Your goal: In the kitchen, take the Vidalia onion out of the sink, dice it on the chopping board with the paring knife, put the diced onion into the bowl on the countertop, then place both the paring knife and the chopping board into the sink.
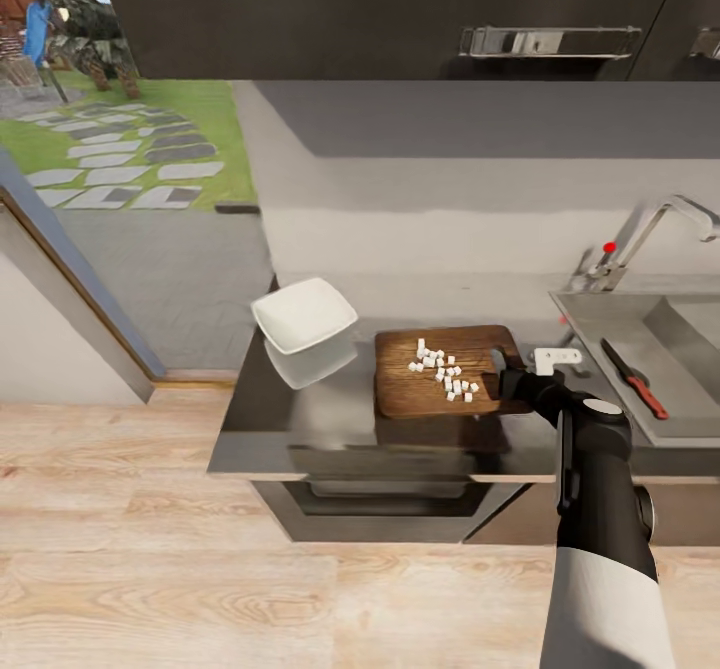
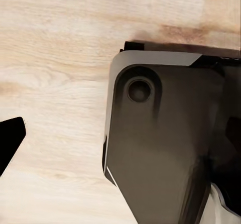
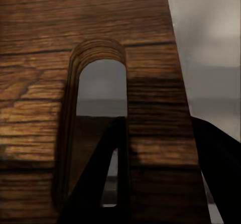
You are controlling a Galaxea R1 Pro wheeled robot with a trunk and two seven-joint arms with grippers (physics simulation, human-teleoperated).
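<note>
- Right gripper (image 1: 512, 386) clamped on the chopping board (image 1: 440, 385) at its handle slot (image 3: 100, 118), one finger through the slot.
- Diced onion (image 1: 443, 370) piled on the board; bowl (image 1: 304, 315) just beside it on the countertop (image 1: 300, 429).
- Best tipped slowly toward the bowl, grip firm.
- Paring knife (image 1: 632, 377) already in the sink (image 1: 600, 324).
- Left gripper (image 2: 10, 143): state cannot be told.

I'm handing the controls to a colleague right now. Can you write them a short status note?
Right gripper: at the handle-slot end of the chopping board, one finger through the slot in the right wrist view, apparently gripping it.
Left gripper: cannot tell; its wrist camera faces the floor.
Diced onion lies on the board. Bowl stands on the countertop, left of the board. Paring knife already in the sink.
Left: onion into bowl, board into sink.
</note>
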